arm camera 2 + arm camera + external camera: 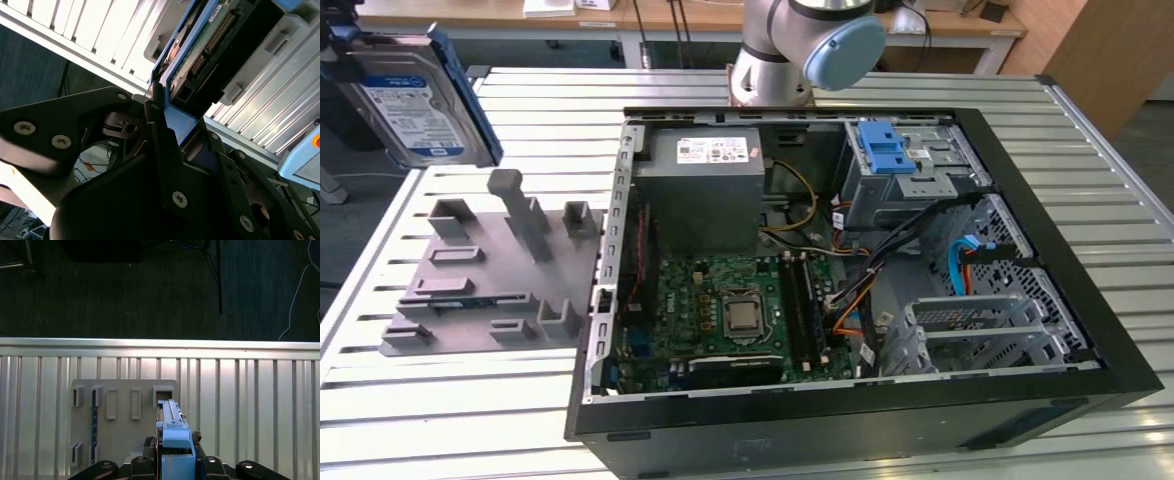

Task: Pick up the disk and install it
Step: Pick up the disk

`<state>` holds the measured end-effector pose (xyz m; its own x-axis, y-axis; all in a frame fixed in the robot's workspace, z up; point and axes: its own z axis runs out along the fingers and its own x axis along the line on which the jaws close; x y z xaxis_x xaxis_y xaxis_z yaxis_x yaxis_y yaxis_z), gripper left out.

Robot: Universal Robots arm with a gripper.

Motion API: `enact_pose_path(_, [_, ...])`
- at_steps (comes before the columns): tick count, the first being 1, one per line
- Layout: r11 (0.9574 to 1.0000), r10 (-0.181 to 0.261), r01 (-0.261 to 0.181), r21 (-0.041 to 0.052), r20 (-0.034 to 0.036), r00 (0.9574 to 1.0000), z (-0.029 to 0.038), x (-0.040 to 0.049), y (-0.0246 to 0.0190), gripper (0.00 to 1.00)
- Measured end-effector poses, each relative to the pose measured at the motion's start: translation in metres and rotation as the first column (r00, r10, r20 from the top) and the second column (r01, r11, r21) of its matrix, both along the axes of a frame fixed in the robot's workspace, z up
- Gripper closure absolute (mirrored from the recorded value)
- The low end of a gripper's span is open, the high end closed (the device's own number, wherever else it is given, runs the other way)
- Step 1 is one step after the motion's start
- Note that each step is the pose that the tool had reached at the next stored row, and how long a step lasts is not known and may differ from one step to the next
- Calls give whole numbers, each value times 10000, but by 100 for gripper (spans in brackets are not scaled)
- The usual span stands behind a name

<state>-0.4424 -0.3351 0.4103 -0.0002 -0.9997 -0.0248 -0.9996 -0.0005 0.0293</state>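
Note:
The disk (411, 100), a silver hard drive with a blue-and-white label and blue side rails, hangs in the air at the exterior view's far upper left, above the grey holder block (487, 270). My gripper (344, 45) is shut on its upper end. In the first wrist view the disk (172, 427) is seen edge-on, upright between my fingers (140, 462), over the holder block (120, 415). The second wrist view shows the disk's circuit-board side (210, 40) and a blue rail (175, 117) clamped in the gripper (167, 127).
An open black computer case (854, 425) lies on the slatted metal table (454, 400). Inside are a grey power-supply box (707, 180), a green motherboard (734, 310) and a grey drive bay with a blue latch (887, 150). The arm's base (787, 40) stands behind the case.

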Motion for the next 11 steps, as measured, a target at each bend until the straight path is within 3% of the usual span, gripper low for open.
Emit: enact_pose_path(11, [10000, 0, 0, 0, -1, 10000, 63, 0, 0, 64])
